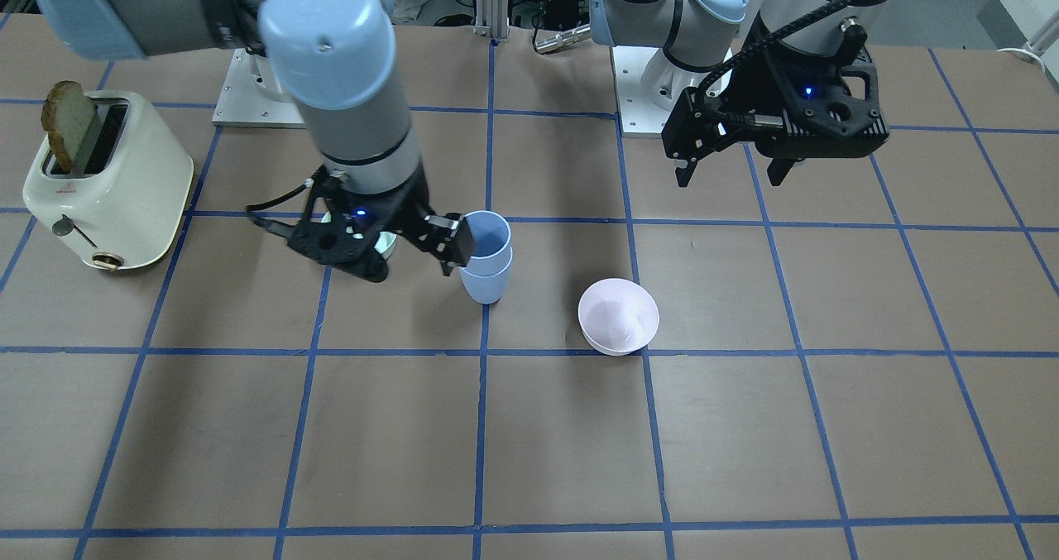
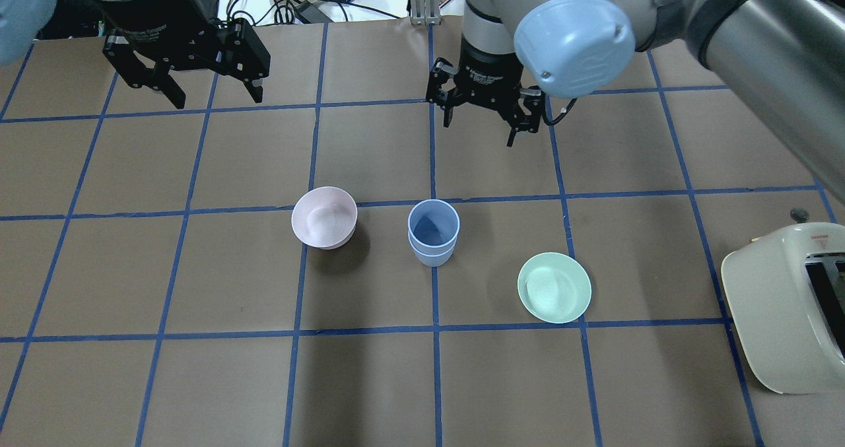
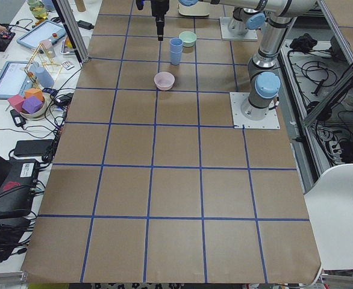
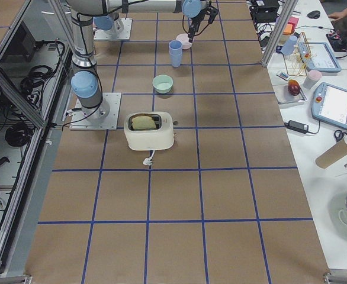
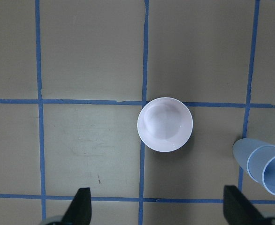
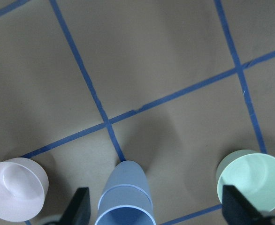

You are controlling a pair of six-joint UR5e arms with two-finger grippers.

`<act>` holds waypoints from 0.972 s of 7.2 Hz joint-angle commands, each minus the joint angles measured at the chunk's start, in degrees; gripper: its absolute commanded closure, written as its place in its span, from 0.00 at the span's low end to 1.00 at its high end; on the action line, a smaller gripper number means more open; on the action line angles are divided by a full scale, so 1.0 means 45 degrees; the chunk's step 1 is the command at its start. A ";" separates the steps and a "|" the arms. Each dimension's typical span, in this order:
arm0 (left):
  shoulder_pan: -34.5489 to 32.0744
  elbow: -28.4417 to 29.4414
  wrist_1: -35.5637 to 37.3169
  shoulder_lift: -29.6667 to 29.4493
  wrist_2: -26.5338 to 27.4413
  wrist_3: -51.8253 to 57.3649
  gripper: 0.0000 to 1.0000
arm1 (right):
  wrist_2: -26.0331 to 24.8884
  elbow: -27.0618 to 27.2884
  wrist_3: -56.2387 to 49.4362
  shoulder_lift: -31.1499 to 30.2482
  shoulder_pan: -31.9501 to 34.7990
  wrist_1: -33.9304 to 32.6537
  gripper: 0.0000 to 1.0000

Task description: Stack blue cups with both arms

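The two blue cups (image 2: 433,232) stand nested, one inside the other, upright near the middle of the tabletop (image 2: 198,368), on a blue tape line. The stacking step looks done; what seems left is for both arms to back away.

The right hand (image 2: 480,127) hangs open and holds nothing, its fingers spread, on the far side of the cups from the robot. In the front view one finger overlaps the upper cup's rim, but the hand is well above the cups. A clean exit needs no lifting straight up before any sideways move, as a finger at this height does not clip the rim and tip the stack.

The left hand (image 2: 214,94) is also open and empty, raised well apart from the cups.

The pink bowl (image 2: 323,217) sits near the stack on the robot's left, the green bowl (image 2: 554,287) near it on the right, neither touching it. The toaster (image 2: 785,315) stands well off at the right edge. Open room lies ahead of the hands and toward the robot.
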 commanded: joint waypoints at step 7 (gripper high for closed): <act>0.0000 0.0000 0.0000 0.0000 0.0000 -0.0018 0.00 | -0.0886 0.0033 -0.6857 -0.2392 -0.3421 0.2721 0.00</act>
